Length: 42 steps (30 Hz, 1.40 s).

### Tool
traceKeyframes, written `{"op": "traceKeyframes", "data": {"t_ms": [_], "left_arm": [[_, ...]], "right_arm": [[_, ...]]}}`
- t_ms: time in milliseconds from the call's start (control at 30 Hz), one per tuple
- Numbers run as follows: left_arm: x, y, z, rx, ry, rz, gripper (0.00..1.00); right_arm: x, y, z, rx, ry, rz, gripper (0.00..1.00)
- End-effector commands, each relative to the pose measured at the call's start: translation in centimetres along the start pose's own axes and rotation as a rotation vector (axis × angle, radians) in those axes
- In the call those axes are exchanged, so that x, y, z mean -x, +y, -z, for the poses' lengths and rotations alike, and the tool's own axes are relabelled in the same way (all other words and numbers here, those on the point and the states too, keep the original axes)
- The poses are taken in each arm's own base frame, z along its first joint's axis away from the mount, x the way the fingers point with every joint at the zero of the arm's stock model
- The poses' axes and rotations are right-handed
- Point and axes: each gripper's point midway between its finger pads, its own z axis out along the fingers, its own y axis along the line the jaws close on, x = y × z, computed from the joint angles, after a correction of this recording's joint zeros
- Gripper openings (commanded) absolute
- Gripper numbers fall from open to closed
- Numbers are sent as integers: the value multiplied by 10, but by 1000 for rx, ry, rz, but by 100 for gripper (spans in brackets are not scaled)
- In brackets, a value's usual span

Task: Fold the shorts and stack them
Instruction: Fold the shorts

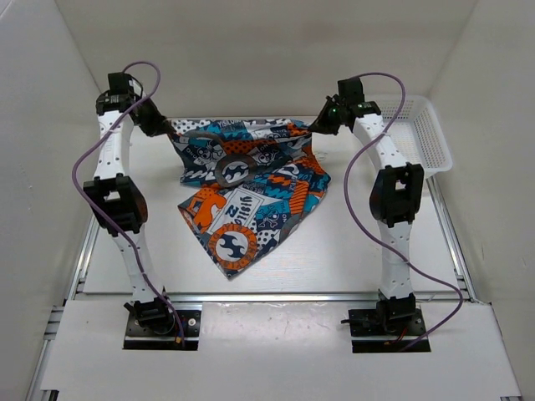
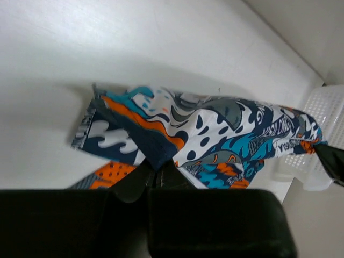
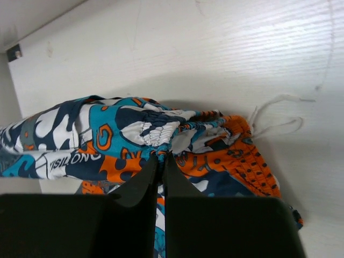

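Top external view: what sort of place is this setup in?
Probably a lab robot cell: white panels box in the table, aluminium rails frame it, and the left arm and right arm are bolted down.

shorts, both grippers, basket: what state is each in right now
shorts: unfolded, far edge lifted between the two grippers, the rest draped on the table
left gripper: shut on the shorts' left end
right gripper: shut on the shorts' right end
basket: upright at the far right, nothing visible inside
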Motion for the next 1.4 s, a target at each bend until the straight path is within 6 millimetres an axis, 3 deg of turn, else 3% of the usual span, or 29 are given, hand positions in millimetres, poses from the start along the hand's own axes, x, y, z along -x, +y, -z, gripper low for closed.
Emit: {"op": "traceKeyframes", "data": {"t_ms": [0,33,100,200,233,267,333,367,400,433,467,500,600,667,733,900,933,967,1000,1033,1067,1100,1200,1367], "left_arm": [[-8,-43,76,-53,-101,-103,10],[-17,-47,80,-59,-94,-111,10],[-51,-44,90,-50,-42,-122,10],[-102,-43,103,-47,16,-129,10],[-118,-53,121,-75,8,-158,10],[-142,-42,116,-46,59,-128,10],[-165,-40,123,-38,66,-133,10],[-181,-49,138,-70,66,-157,10],[-204,-37,133,-41,110,-136,10],[-216,-33,135,-33,120,-136,10],[-229,-31,137,-34,139,-135,10],[-252,-24,140,-26,169,-132,10],[-289,-4,142,5,216,-111,10],[-303,7,142,36,220,-108,10],[-327,20,143,58,262,-90,10],[-362,36,146,59,337,-79,10],[-372,40,146,58,365,-90,10],[-378,39,148,42,380,-95,10],[-383,39,149,37,400,-99,20],[-390,43,151,37,430,-134,57],[-393,45,153,37,448,-146,74],[-391,50,154,70,447,-158,84],[-376,55,159,148,403,-182,89],[-352,56,148,211,294,-115,82]], "right_arm": [[13,-6,27,-34,-41,34,0],[12,-18,29,-60,-37,30,0],[12,-19,45,-67,-42,33,0],[-3,-24,62,-85,-14,51,0],[-10,-34,72,-113,-1,57,0],[-17,-37,76,-119,9,53,0],[-35,-51,88,-159,33,73,0],[-42,-56,91,-176,40,70,0],[-44,-66,97,-199,39,73,0],[-47,-64,106,-196,33,75,0],[-60,-75,106,-223,61,81,0],[-64,-75,113,-221,60,96,0],[-85,-93,123,-268,88,106,0],[-103,-110,126,-315,117,97,0],[-110,-120,134,-354,111,109,0],[-138,-146,150,-438,132,115,0],[-140,-150,152,-451,131,116,5],[-143,-152,150,-452,134,115,17],[-149,-154,151,-444,143,122,41],[-147,-149,148,-410,123,126,63],[-147,-146,148,-387,117,126,84],[-144,-145,146,-382,107,129,89],[-146,-142,143,-370,99,86,94],[-158,-139,129,-319,137,38,92]]}}
